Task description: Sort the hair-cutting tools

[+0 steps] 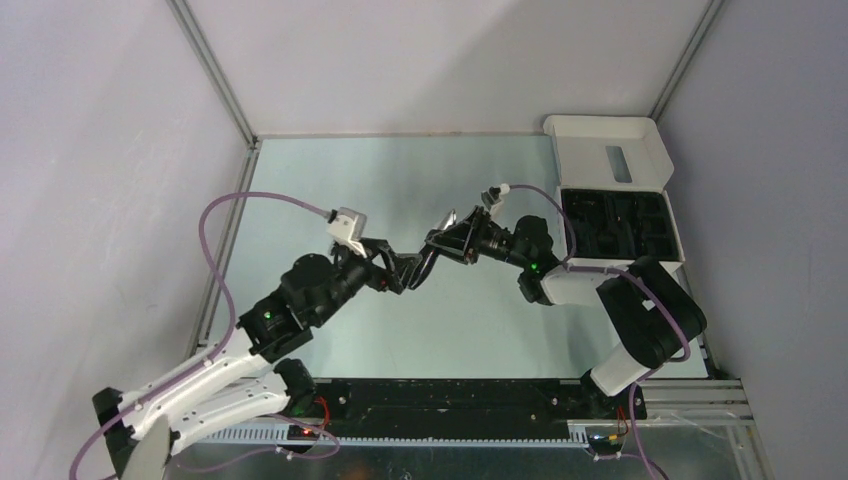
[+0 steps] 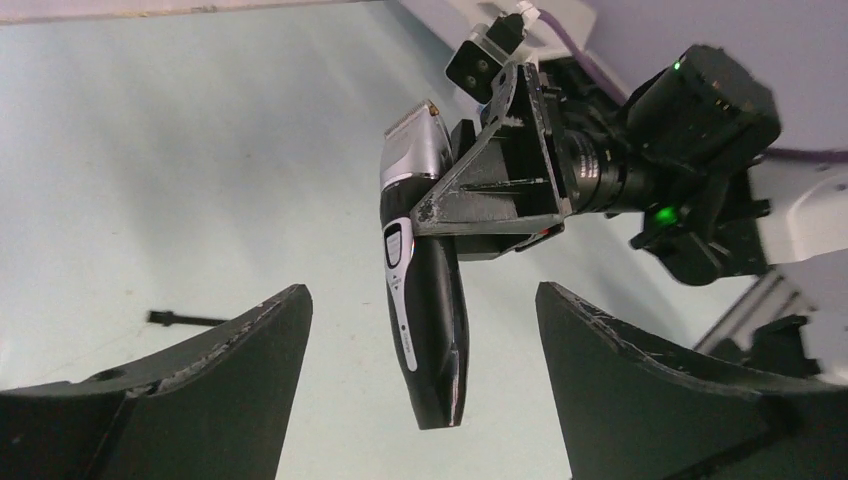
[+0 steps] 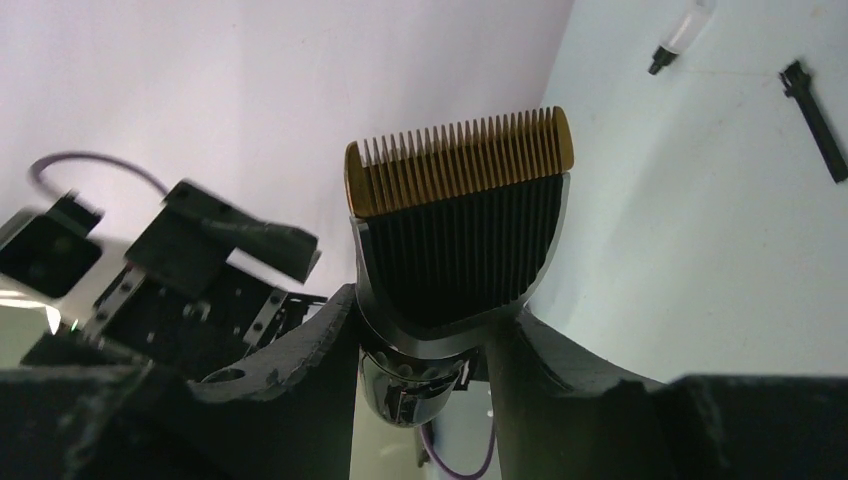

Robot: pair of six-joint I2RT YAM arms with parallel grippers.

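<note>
- Trimmer body is clamped below its silver head by the right gripper, above the table.
- Its tapered end is flanked, untouched, by the spread fingers of the left gripper.
- Thin stick is seen lying beyond the left finger.

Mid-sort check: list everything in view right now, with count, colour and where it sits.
trimmer: one, black body, silver head, gold-toothed blade; off the table, held in the right gripper
thin stick: one, black; lying on the table
small bottle: one, clear with a black cap; on the table, apart from the thin stick
box: one, white with a black moulded insert, lid open; far right corner of the table; contents too dark to tell
table: one, pale green
cables: purple, one along each arm
left gripper: one, black, open; facing the trimmer
right gripper: one, black; shut on the trimmer
</note>
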